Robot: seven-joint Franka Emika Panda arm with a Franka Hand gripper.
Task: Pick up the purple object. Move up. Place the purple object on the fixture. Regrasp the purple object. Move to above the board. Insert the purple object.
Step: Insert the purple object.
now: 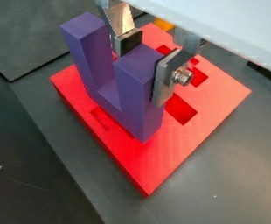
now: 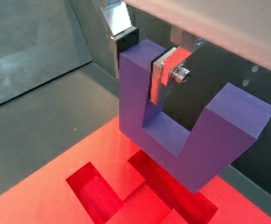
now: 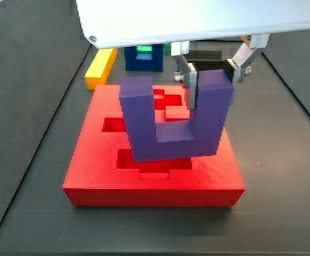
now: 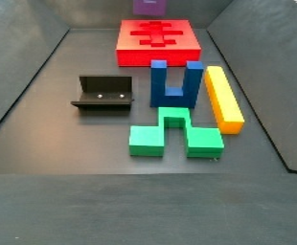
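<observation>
My gripper (image 3: pixel 211 68) is shut on the purple object (image 3: pixel 158 130), a chunky U-shaped block. Its silver fingers (image 1: pixel 167 77) clamp one upright prong, seen in both wrist views. The block hangs with its prongs up, just over the red board (image 3: pixel 104 170) and its cross-shaped cutouts (image 2: pixel 103 188). In a wrist view the block's base (image 2: pixel 191 162) hovers above a cutout, apart from the board. The dark fixture (image 4: pixel 102 93) stands empty on the floor in front of the board (image 4: pixel 138 43). Only a sliver of the purple object (image 4: pixel 148 5) shows in that side view.
A darker blue U-shaped block (image 4: pixel 174 86) stands beside a long yellow bar (image 4: pixel 223 96), with a green block (image 4: pixel 174 136) in front of them. The yellow bar (image 3: pixel 102 68) and blue block (image 3: pixel 144 62) lie just in front of the board. Dark walls enclose the floor.
</observation>
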